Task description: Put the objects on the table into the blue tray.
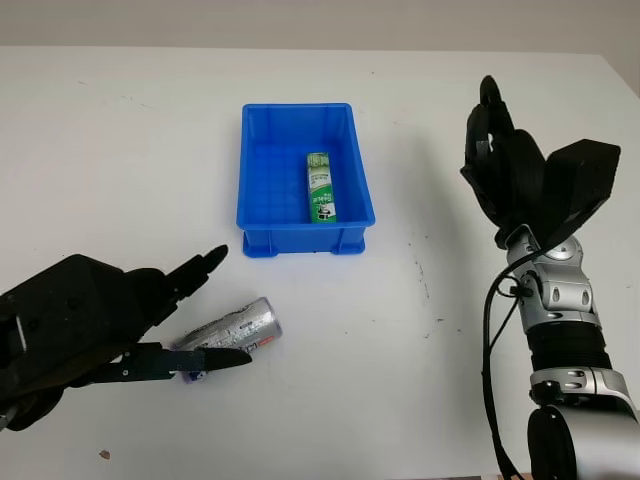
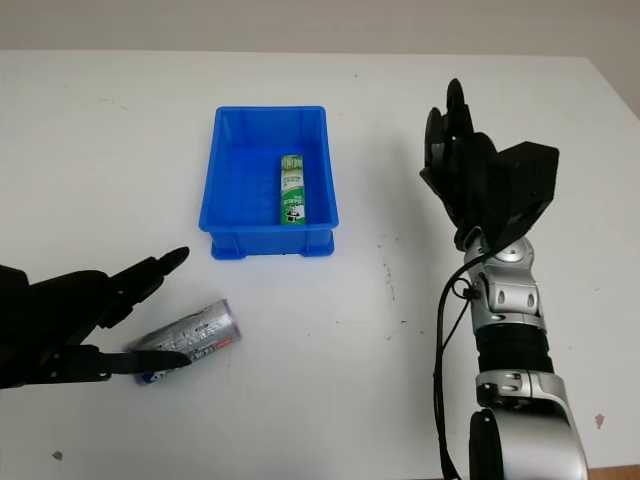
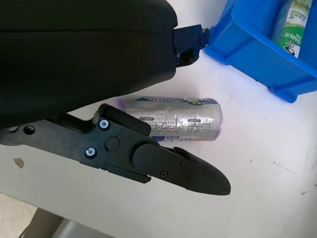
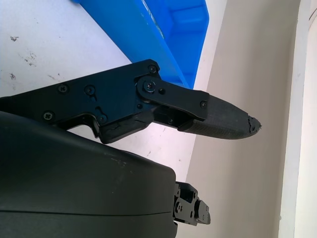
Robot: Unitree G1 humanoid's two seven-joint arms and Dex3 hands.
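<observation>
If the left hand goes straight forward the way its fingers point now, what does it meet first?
Probably the silver packet, lying between the fingers of the open left hand. Beyond it stands the blue tray, though depth is uncertain.

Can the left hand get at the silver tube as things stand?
Probably yes. The left hand is open with its fingers either side of the silver tube on the table, nothing between them.

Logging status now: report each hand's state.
Left hand: open, around the silver pouch, not grasping.
Right hand: open, raised beside the blue tray.
</observation>
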